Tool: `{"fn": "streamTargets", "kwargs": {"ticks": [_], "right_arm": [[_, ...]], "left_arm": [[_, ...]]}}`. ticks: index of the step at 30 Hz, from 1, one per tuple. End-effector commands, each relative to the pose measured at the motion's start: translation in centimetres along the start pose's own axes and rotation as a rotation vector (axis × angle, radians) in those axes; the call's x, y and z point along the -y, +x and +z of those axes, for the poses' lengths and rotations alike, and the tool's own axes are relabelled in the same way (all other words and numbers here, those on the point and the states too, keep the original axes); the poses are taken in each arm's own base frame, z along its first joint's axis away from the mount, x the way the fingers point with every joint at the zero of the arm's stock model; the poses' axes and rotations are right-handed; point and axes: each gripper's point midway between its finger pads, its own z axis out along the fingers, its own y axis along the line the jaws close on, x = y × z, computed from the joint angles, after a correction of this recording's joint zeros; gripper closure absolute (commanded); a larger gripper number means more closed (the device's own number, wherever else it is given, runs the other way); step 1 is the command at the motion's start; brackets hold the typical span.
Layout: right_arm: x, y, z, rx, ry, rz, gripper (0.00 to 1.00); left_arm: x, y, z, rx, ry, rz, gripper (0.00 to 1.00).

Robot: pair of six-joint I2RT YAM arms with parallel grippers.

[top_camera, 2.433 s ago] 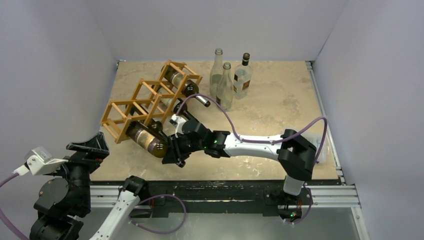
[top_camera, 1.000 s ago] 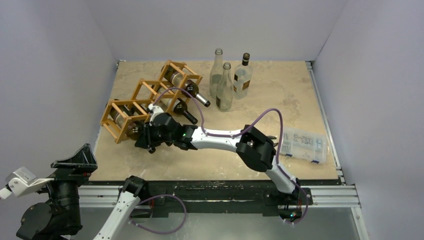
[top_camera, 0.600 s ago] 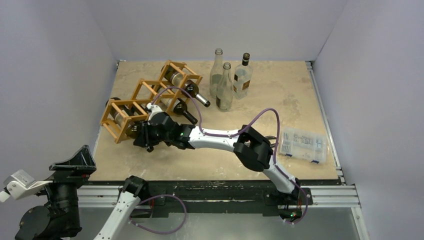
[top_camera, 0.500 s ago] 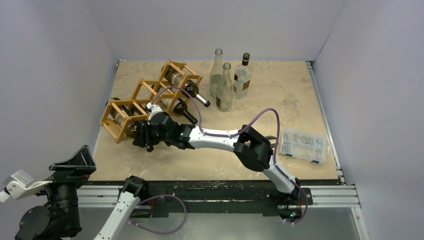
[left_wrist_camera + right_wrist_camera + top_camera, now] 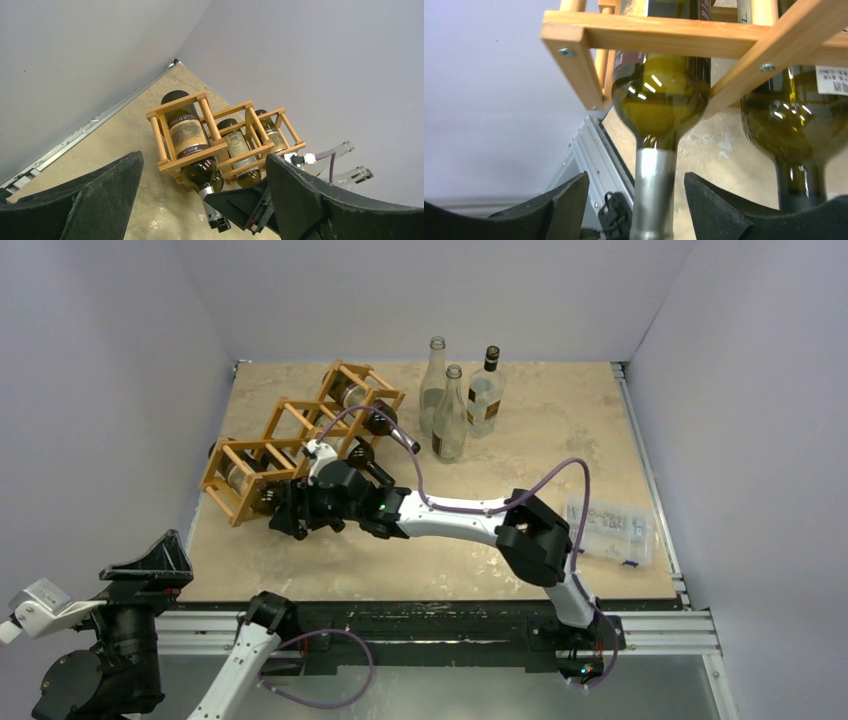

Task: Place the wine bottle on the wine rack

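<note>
While my right claw (image 5: 635,187) sits open either side of its neck, bottle (image 5: 659,100) lies in end cell of rack (image 5: 649,34). Risk: back off crooked & claw snags neck, dragging bottle out or shifting rack.

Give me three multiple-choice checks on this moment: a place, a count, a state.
1. Where is the green wine bottle nearest the right gripper? A) in the wine rack's end cell B) standing upright C) lying outside the rack
2. How many upright bottles stand beyond the rack? A) one B) three C) five
3. The right gripper's jaws are: A) clamped on the neck B) open beside the neck C) shut, empty
Answers: 1 A, rack bars frame its body; 2 B, three stand together; 3 B, gaps show either side.
</note>
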Motion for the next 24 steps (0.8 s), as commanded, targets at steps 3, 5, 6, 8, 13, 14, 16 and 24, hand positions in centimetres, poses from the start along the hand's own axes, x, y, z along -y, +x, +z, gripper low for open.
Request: {"fn": "streamTargets", "kwargs": {"ticks": [3, 5, 6, 8, 13, 14, 16, 24], "right_arm": [[-2.1, -3.1, -5.8, 0.086, -0.014, -0.086, 0.23], [-1.7, -3.0, -7.5, 0.082, 0.001, -0.127, 0.22], [-1.7, -3.5, -8.5, 0.098, 0.016, -0.15, 0.22], [-2.1, -4.3, -10.3, 0.113, 0.025, -0.207, 0.22], [0.0, -8.6, -15.2, 0.232, 0.228, -0.37, 0.21], [0.6, -9.5, -16.2, 0.247, 0.281, -0.396, 0.2], [1.5, -11.7, -18.2, 0.289, 0.373, -0.448, 0.18], [7.5, -21.8, -26.3, 0.428, 0.669, -0.453, 0.1]], "left_arm": [[0.3, 0.8, 0.5, -0.023, -0.006, 0.003, 0.08], [0.5, 1.0, 0.6, -0.029, -0.005, 0.0, 0.08], [0.6, 1.0, 0.7, -0.032, -0.004, -0.003, 0.08], [0.7, 1.2, 0.9, -0.04, -0.009, -0.009, 0.08], [1.7, 2.0, 1.6, -0.062, 0.005, -0.018, 0.08], [2.0, 2.2, 1.7, -0.072, 0.01, -0.018, 0.08], [2.3, 2.5, 1.9, -0.089, 0.012, -0.02, 0.08], [3.4, 3.3, 2.2, -0.133, 0.038, -0.041, 0.08]]}}
